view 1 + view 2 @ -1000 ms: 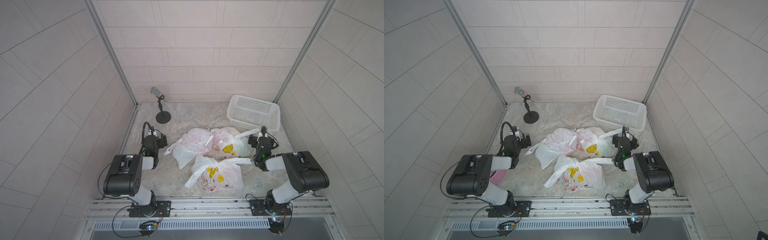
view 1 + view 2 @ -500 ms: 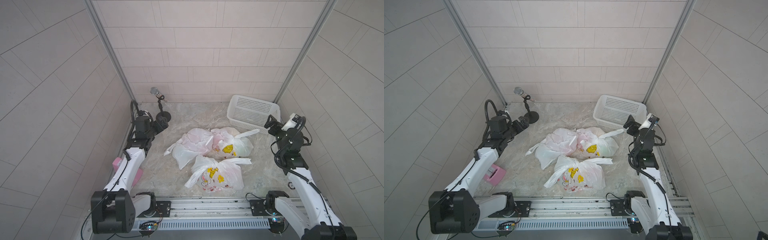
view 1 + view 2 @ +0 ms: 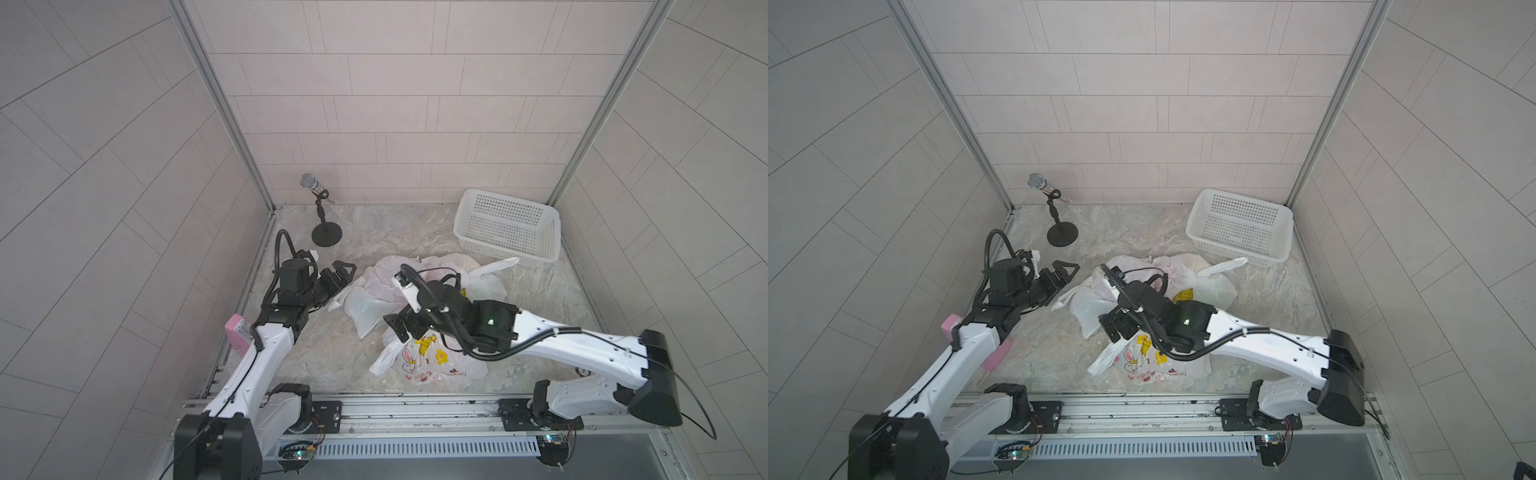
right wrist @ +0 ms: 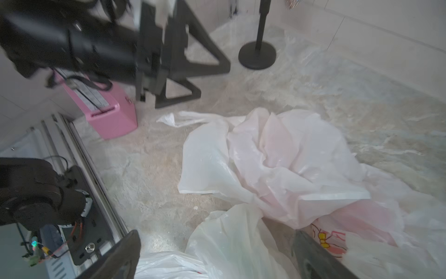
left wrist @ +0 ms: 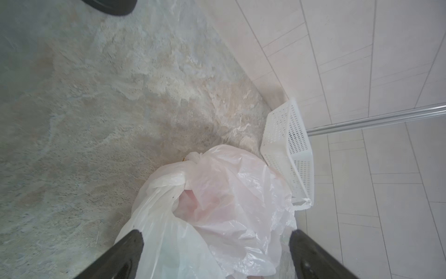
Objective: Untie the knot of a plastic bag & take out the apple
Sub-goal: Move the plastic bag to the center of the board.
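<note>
Left end effector (image 3: 343, 275) fully open, empty, just beside the bag (image 3: 365, 299). Right end effector (image 3: 398, 330) is the same, above the bag's near side. Bag is at the centre of the table (image 3: 374, 232) and looks thin, limp, slippery, light. I'd pinch a knot (image 5: 193, 161) tail, not the body.

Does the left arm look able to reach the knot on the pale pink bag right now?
Probably yes: the left fingers are open, pointing at the pale pink bag, and nothing covers its knot.

Top views look down on everything; wrist views closely face bags (image 5: 229, 193).
</note>
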